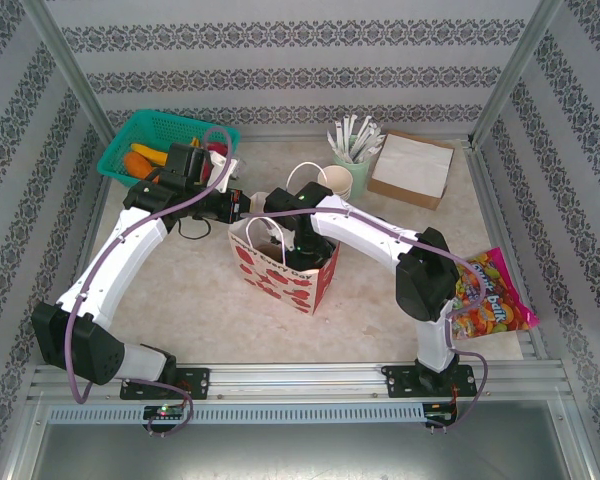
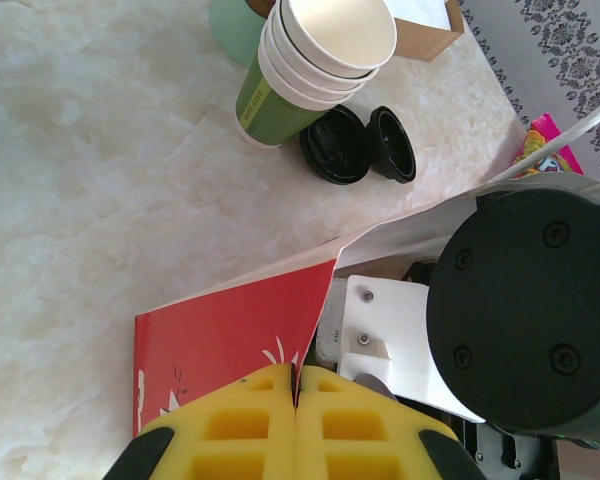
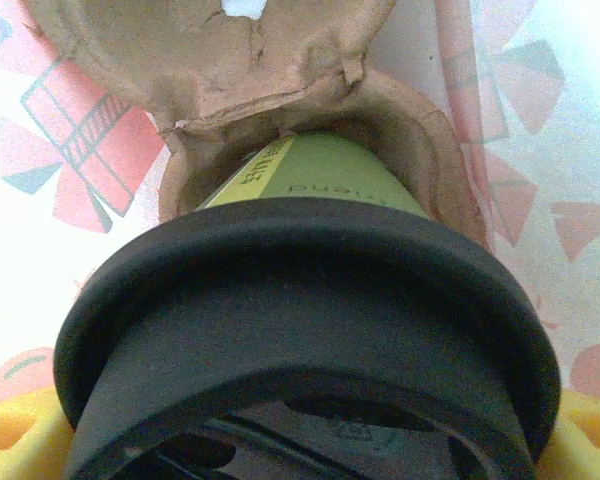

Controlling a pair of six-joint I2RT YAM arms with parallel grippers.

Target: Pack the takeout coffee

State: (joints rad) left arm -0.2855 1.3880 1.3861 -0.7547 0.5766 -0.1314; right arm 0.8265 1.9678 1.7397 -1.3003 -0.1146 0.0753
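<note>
White arms [image 1: 365,232], black joints [image 1: 425,280], yellow jaws.

Light is bright, even and diffuse, falling from above. In the top view the table [image 1: 190,290] carries only soft, short shadows, darkest beside the bag [image 1: 285,265]. The left wrist view is sharp on the marble and cups [image 2: 330,40], while the left gripper [image 2: 296,405] at the bottom edge blurs slightly. In the right wrist view the coffee [image 3: 300,330] sits very close, its black lid soft, with washed-out paper behind.
</note>
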